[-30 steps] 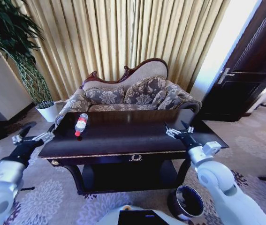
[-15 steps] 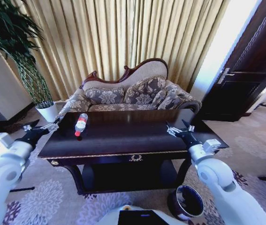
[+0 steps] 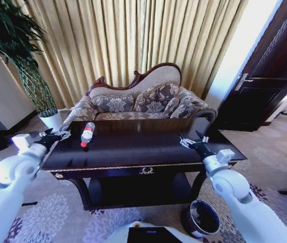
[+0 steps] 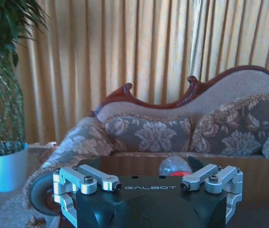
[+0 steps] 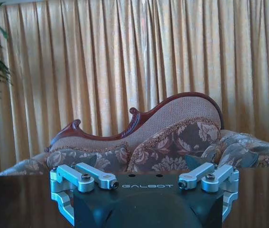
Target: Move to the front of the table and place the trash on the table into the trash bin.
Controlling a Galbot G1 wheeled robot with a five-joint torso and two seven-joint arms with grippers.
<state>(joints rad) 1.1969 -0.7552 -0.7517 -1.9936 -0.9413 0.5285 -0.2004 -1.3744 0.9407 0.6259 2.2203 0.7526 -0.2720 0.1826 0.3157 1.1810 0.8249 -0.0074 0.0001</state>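
Note:
The trash I can see is a small clear plastic bottle with a red label (image 3: 87, 133). It lies on its side at the far left of the dark glossy table (image 3: 133, 149). In the left wrist view the bottle (image 4: 174, 166) shows just past the fingers. My left gripper (image 3: 56, 135) hovers open over the table's left end, a short way left of the bottle, with nothing in it. Above the table's right side, my right gripper (image 3: 192, 142) is also open and holds nothing. The dark round trash bin (image 3: 202, 217) stands on the carpet by the table's front right leg.
A patterned sofa (image 3: 138, 101) stands close behind the table, with gold curtains behind it. A white plant pot (image 3: 51, 120) with a tall plant sits at the back left. A dark door (image 3: 264, 86) is at the right. Open carpet lies before the table.
My left arm has swung down and inward, bringing its gripper from beside the table's left edge to over that end, nearer the bottle. The right gripper has barely moved.

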